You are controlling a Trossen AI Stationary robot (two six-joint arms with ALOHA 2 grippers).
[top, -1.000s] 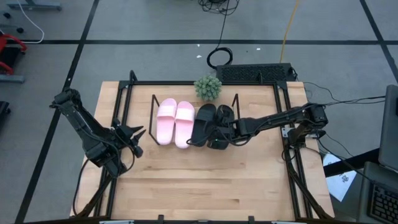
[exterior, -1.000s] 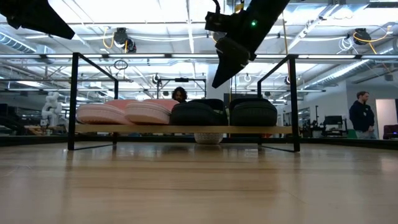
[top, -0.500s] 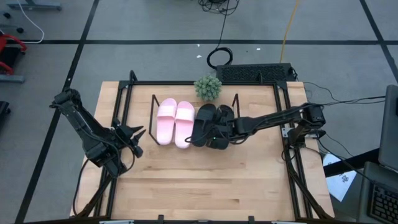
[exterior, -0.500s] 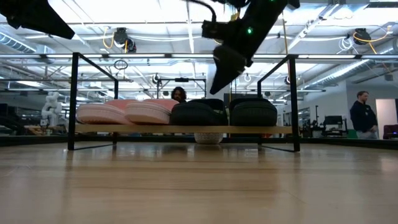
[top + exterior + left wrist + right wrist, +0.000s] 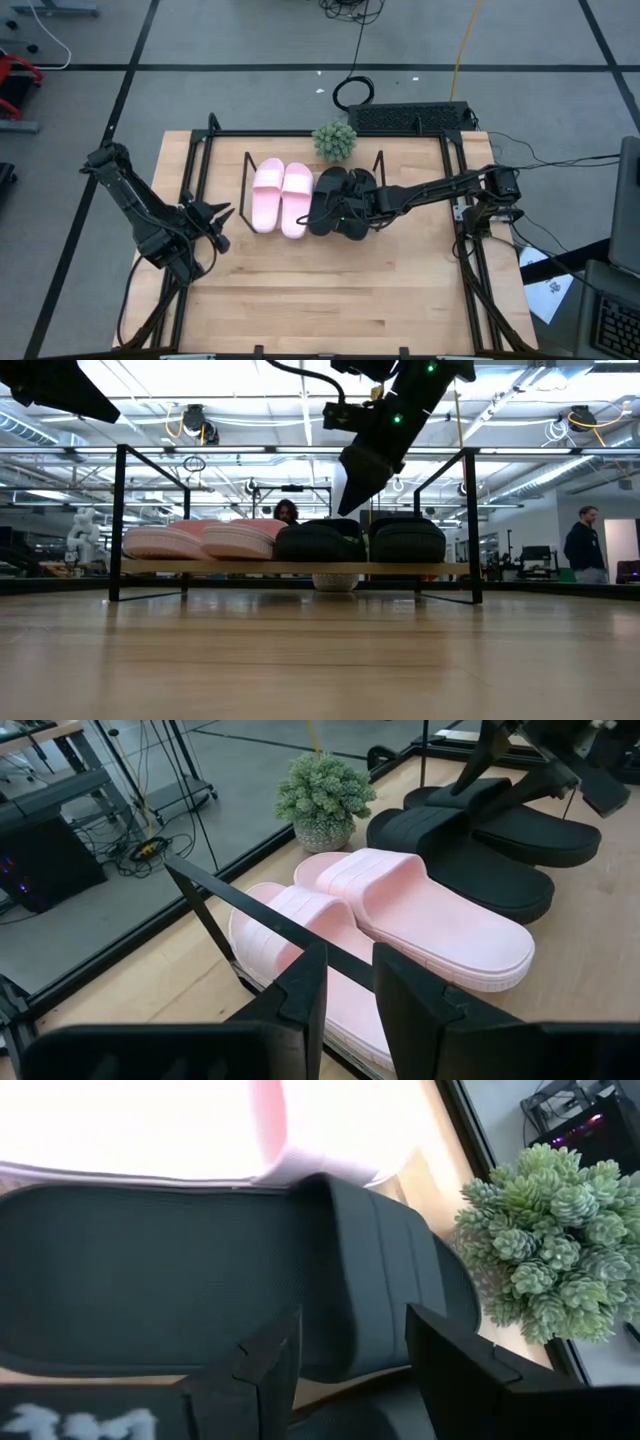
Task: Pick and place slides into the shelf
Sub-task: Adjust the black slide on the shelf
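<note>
four slides sit side by side on the shelf (image 5: 372,170), the pink pair (image 5: 281,196) left of the black pair (image 5: 340,200), toes forward so they fit between its rod ends. we judge placement nearly complete. right gripper (image 5: 347,212) hovers over the black pair, fingers spread, empty. left gripper (image 5: 222,228) waits left of the shelf, fingers parted, empty.

pink slides (image 5: 281,197): light pink, ribbed straps | black slides (image 5: 340,198): matte black, ribbed straps | shelf (image 5: 290,568): light wood board, black rod frames | plant (image 5: 334,140): pale green rosettes, whitish pot | table (image 5: 330,290): light wood grain | arms: dark
</note>
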